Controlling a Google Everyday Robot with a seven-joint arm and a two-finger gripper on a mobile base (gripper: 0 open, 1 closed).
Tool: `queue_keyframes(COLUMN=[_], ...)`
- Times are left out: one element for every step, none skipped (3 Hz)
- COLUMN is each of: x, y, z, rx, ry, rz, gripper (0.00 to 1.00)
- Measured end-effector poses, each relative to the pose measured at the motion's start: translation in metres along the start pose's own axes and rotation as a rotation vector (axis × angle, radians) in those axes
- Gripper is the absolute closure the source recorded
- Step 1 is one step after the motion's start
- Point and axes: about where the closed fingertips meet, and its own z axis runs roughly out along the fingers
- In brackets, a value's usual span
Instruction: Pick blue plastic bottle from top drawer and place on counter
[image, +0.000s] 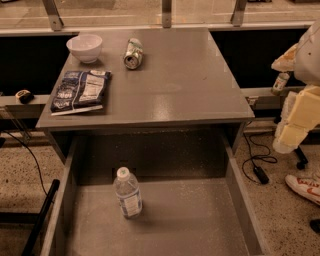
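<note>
Nearest you, the top drawer (240, 200) lies open across the bottom of the frame. The blue plastic bottle (128, 195) stands upright on its floor, left of centre, touching neither side wall.

The gripper (291, 131) hangs at the right edge of the frame, outside the drawer and well apart from the bottle. It is spread fully open.

Outward from it, the counter (185, 85) fills the upper middle. A crushed can (133, 53), a white bowl (84, 47) and a snack bag (80, 91) sit on its upper-left part.

Expect the bottle to be light and thin-walled, so it will likely give under a hard squeeze. It is tall and narrow, and a nudge could tip it. Take it across the ribbed body at the label, below the white cap, with moderate pressure.
</note>
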Motion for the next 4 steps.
queue_keyframes(x=[-0.001,-0.014,-0.046,-0.053], y=[0.001,0.02,0.056,0.062], z=[0.001,0.032,0.06,0.062], rx=[0.009,-0.029,-0.075,-0.074], ry=[-0.013,-0.097,-0.243,-0.274], rz=[-0.001,-0.027,-0.123,-0.205], gripper=[0.0,0.0,0.0,0.0])
